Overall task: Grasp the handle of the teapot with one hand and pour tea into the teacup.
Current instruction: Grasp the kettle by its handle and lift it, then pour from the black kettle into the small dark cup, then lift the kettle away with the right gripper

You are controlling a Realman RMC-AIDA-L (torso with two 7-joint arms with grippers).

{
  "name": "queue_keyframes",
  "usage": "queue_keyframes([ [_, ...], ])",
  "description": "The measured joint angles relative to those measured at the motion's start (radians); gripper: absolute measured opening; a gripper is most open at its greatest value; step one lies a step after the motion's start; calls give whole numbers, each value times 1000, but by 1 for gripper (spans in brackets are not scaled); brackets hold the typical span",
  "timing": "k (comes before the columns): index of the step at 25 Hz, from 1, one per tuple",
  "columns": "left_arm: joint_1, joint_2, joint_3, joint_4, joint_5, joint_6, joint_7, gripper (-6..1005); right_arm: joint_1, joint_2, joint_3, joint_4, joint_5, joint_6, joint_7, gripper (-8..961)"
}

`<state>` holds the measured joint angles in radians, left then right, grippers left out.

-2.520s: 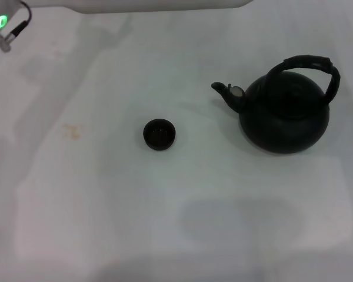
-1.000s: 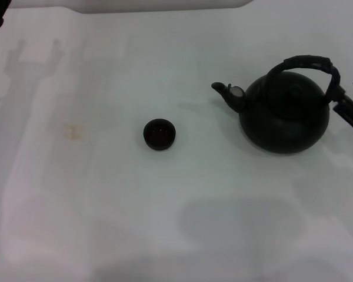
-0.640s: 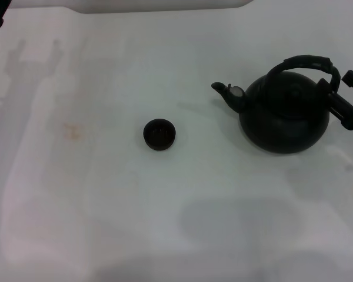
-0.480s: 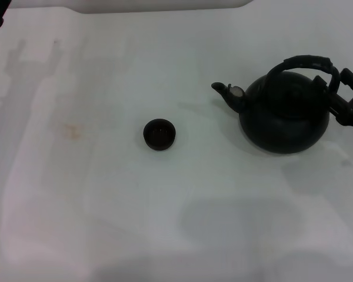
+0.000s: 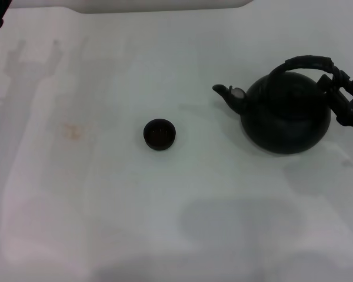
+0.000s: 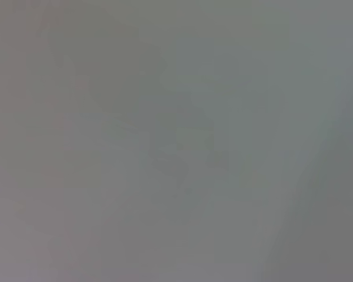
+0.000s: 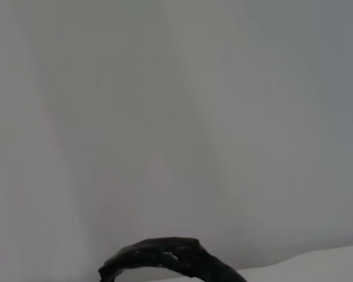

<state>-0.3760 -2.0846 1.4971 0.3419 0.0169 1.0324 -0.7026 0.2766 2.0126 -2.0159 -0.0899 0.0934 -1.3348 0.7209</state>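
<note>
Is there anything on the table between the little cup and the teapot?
No. In the head view the table is bare between the teacup and the teapot, whose spout points toward the cup.

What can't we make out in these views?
- Right tool, head view: cut off by the edge beside the handle; open or shut unclear.
- Teapot body, right wrist view: out of frame; only the handle's arch shows.
- Teacup contents: interior too dark.
- Left tool: mostly out of view; left wrist view is featureless grey.
</note>
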Motion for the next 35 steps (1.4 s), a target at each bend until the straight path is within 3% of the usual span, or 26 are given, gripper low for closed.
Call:
queue_keyframes([
  [8,-1,0,0,0,0,0,0,875,0,0,1,-2,1,0,-1,308],
  [13,3,0,0,0,0,0,0,875,3,0,0,-3,2,-4,-3,217],
  [20,1,0,0,-10,0,0,0,875,20,-2,-4,-44,-4,-10,-15,217],
  [25,-1,-1,0,-11,0,0,0,875,88,-2,-11,-66,-32,-9,-51,212],
  [30,1,-1,1,-11,0,0,-1,875,164,-1,-21,-94,-72,49,-106,202],
  [35,5,-1,2,-11,0,0,-21,875,181,0,-25,-152,-107,122,-160,193],
])
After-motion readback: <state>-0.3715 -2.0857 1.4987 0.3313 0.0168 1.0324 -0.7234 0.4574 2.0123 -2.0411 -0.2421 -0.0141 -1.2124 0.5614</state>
